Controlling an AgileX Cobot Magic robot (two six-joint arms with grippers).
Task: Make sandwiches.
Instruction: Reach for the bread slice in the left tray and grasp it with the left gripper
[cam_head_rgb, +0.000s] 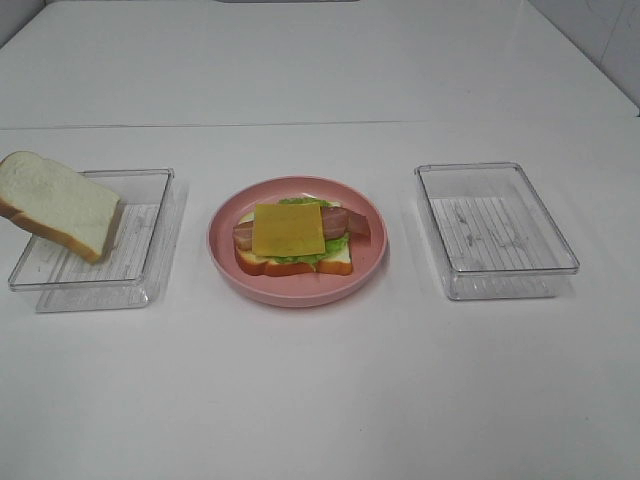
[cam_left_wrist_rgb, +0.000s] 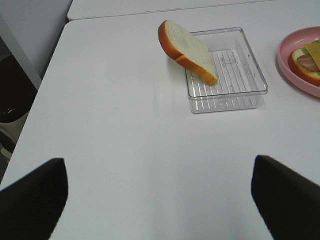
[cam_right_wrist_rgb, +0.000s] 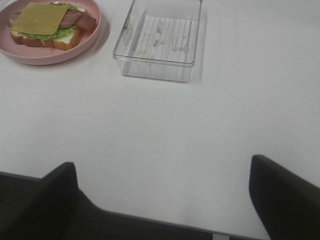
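The sandwich (cam_head_rgb: 293, 238) lies on a pink round plate (cam_head_rgb: 375, 240) at the table's middle: one white bread slice at the bottom, then green lettuce, bacon strips and a yellow cheese square (cam_head_rgb: 288, 229) on top, uncovered. It also shows in the right wrist view (cam_right_wrist_rgb: 46, 26) and partly in the left wrist view (cam_left_wrist_rgb: 309, 59). A second bread slice (cam_head_rgb: 55, 205) (cam_left_wrist_rgb: 187, 47) leans tilted on the left clear tray's (cam_head_rgb: 140, 250) outer rim. My left gripper (cam_left_wrist_rgb: 157, 165) is open and empty, well short of that tray. My right gripper (cam_right_wrist_rgb: 162, 165) is open and empty near the table's front edge. Neither shows in the high view.
A clear plastic tray (cam_head_rgb: 497, 230) (cam_right_wrist_rgb: 160, 40) stands to the right of the plate with nothing in it. The left tray (cam_left_wrist_rgb: 227, 75) holds only the leaning slice. The white table's left edge and a dark gap show in the left wrist view (cam_left_wrist_rgb: 15, 100).
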